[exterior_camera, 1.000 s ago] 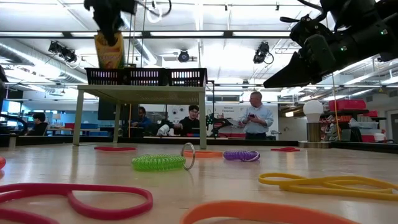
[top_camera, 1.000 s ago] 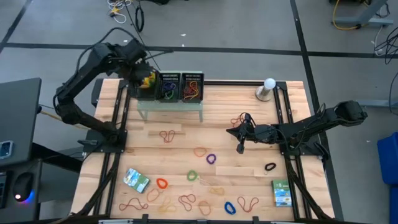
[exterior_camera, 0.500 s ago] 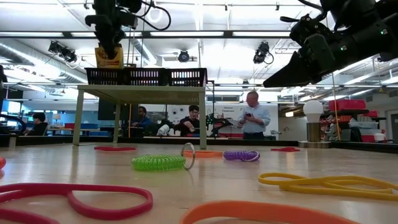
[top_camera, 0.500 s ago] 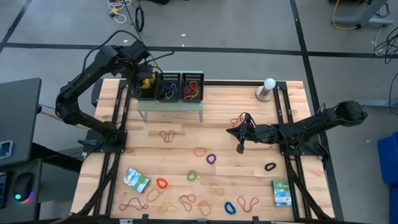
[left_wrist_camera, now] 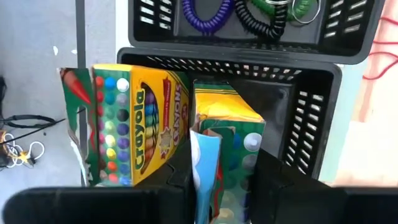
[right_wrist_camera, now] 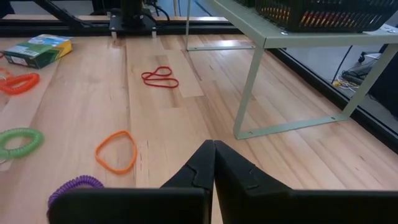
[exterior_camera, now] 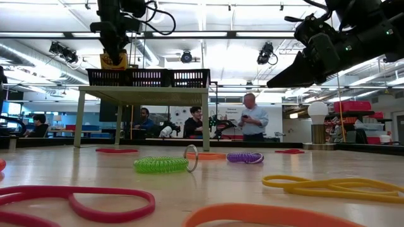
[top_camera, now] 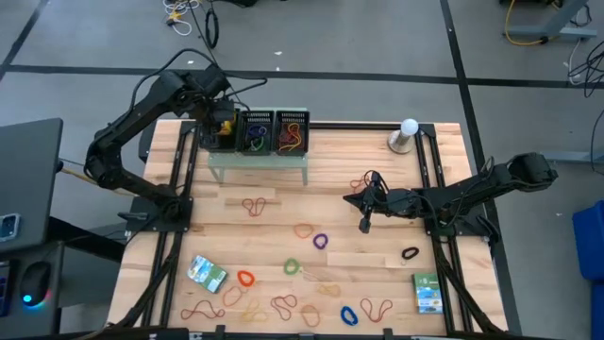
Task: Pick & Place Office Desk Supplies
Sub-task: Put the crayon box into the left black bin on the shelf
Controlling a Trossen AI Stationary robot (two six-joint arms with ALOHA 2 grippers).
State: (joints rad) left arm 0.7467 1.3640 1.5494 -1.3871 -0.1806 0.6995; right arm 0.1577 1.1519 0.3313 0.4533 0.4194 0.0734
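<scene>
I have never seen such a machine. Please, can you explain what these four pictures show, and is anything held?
This is a robot with two dark arms at a wooden table. One picture looks down from above, one looks level across the table, and two come from cameras on the wrists. Rubber bands and two flat packets lie on the table. The left hand grips a crayon box at a black tray on the green shelf. The right hand is shut and empty, above the table.
</scene>
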